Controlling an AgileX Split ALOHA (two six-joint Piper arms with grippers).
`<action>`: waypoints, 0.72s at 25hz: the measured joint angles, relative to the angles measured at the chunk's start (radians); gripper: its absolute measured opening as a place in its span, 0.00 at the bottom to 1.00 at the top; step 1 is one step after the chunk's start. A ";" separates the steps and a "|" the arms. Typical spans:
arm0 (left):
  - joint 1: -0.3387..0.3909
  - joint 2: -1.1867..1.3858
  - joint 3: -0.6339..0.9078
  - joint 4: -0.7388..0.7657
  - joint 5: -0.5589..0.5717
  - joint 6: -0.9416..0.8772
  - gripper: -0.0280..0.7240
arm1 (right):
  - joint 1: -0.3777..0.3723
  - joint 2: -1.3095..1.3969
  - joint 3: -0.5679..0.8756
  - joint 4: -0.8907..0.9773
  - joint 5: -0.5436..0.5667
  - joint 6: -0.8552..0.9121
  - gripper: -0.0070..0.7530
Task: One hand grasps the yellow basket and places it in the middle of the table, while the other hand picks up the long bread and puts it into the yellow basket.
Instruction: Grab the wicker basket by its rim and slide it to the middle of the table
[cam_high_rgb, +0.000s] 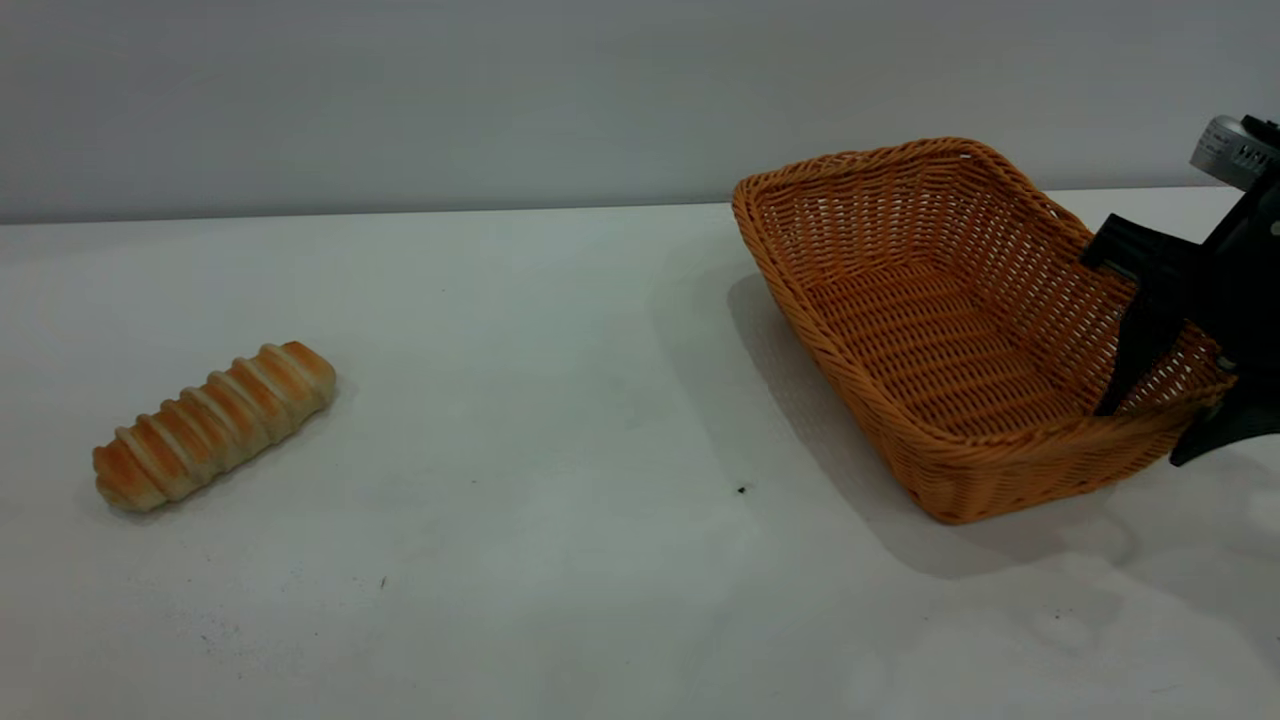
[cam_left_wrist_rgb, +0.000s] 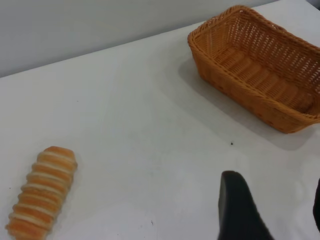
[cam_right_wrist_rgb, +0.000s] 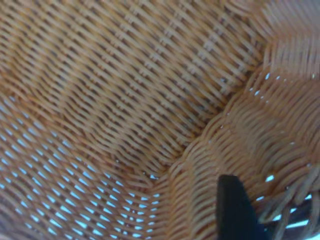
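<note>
Nearest the camera is just bare table (cam_high_rgb: 560, 600). Taking the basket (cam_high_rgb: 960, 330) as the landmark: the bread (cam_high_rgb: 213, 424) lies flat well off to its left, untouched. The right gripper (cam_high_rgb: 1165, 400) sits at the basket's right-hand end, closing over the wall there, one finger (cam_high_rgb: 1140, 340) inside and the other outside under the rim. The basket still sits on the table, not lifted yet.

The left gripper (cam_left_wrist_rgb: 272, 210) hovers high up, back from bread and basket, its fingers spread and holding nothing.

Handling guess: the wicker is light and stiff with a bit of flex, and the braided rim is the grip spot. The bread looks soft and squashable, so pinch it gently across the middle.

There's some print on the grey part of the right arm, unreadable.
</note>
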 joint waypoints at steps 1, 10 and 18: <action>0.000 0.000 0.000 0.000 0.000 0.000 0.59 | 0.000 0.004 0.000 0.011 -0.005 0.003 0.50; 0.000 0.000 0.000 0.000 0.001 0.002 0.59 | 0.000 0.027 -0.026 0.050 -0.034 -0.014 0.17; 0.000 0.000 0.000 0.000 0.003 0.002 0.59 | 0.000 0.046 -0.149 0.024 0.111 -0.119 0.16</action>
